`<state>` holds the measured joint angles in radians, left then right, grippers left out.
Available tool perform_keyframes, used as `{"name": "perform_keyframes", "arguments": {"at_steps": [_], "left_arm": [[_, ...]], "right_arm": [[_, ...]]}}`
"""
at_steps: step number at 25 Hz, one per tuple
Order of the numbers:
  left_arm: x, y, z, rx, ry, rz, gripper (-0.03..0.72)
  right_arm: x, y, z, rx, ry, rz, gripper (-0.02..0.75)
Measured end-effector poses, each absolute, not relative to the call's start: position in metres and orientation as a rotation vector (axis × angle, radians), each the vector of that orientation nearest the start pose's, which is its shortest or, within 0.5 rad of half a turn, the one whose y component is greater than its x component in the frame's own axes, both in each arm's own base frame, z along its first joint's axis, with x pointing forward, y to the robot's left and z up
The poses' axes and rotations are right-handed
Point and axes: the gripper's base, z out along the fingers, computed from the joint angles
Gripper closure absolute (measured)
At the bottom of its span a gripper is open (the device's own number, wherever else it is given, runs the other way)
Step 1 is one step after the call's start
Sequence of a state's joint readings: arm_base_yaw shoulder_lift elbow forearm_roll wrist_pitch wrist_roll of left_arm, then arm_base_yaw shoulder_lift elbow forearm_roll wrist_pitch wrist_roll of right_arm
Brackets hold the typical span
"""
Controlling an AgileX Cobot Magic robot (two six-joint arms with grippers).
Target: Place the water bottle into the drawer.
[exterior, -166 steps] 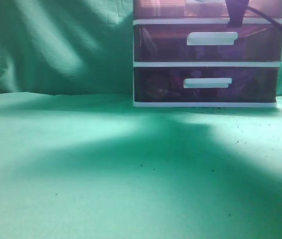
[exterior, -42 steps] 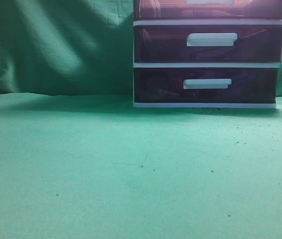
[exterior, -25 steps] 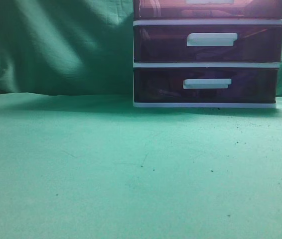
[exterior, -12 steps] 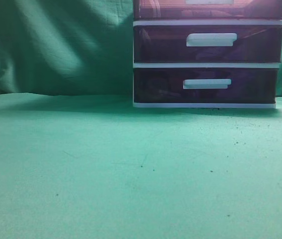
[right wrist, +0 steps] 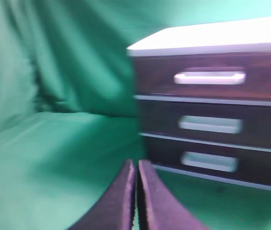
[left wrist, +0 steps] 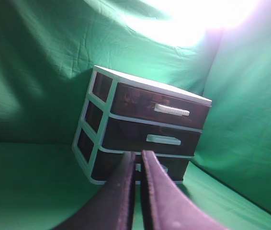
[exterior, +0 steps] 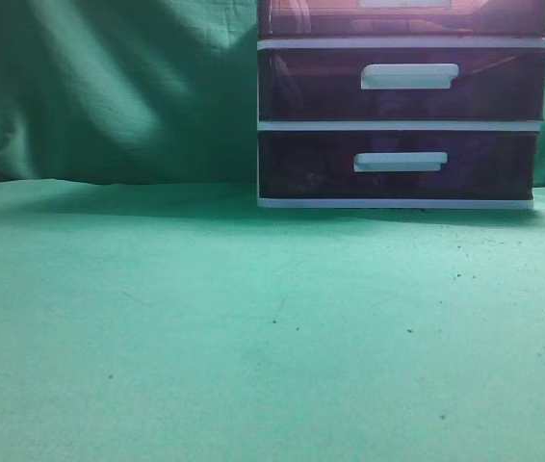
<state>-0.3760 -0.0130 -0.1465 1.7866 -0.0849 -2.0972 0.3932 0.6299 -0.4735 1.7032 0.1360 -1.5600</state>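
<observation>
The white-framed drawer unit (exterior: 402, 123) stands at the back right of the green cloth. Its top drawer (exterior: 402, 17) is pushed in flush, its white handle (left wrist: 172, 109) also showing in the right wrist view (right wrist: 209, 77). The water bottle is not in view in any frame. My left gripper (left wrist: 138, 154) is shut and empty, held in the air in front of the unit. My right gripper (right wrist: 136, 165) is shut and empty, also held back from the unit. Neither gripper shows in the exterior view.
The two lower, darker purple drawers (exterior: 400, 89) (exterior: 398, 164) are closed. Green cloth covers the table (exterior: 253, 327) and hangs behind as a backdrop (exterior: 109, 87).
An arm that reached at the top drawer 6.6 s ago has left the exterior view, and its shadow is gone from the cloth. Nothing has moved in the last second.
</observation>
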Motion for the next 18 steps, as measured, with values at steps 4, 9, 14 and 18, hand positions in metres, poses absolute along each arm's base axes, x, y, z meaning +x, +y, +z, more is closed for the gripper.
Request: {"name": "perform_keyframes", "arguments": {"at_steps": [4,9,14,18], "left_arm": [[0.037,-0.023,0.261,0.117,1.366,-0.633,0.688],[0.037,-0.023,0.261,0.117,1.366,-0.633,0.688],[0.037,-0.023,0.261,0.117,1.366,-0.633,0.688],[0.037,-0.023,0.261,0.117,1.366,-0.633,0.688]], "right_arm": [[0.123,0.055,0.321,-0.262,1.617,0.438,0.738],[0.104,0.053,0.323,-0.435,1.578,0.403,0.738],[0.085,0.039,0.313,-0.295,1.737,0.4,0.738],[0.071,0.022,0.303,-0.019,1.865,0.344,0.738]]}}
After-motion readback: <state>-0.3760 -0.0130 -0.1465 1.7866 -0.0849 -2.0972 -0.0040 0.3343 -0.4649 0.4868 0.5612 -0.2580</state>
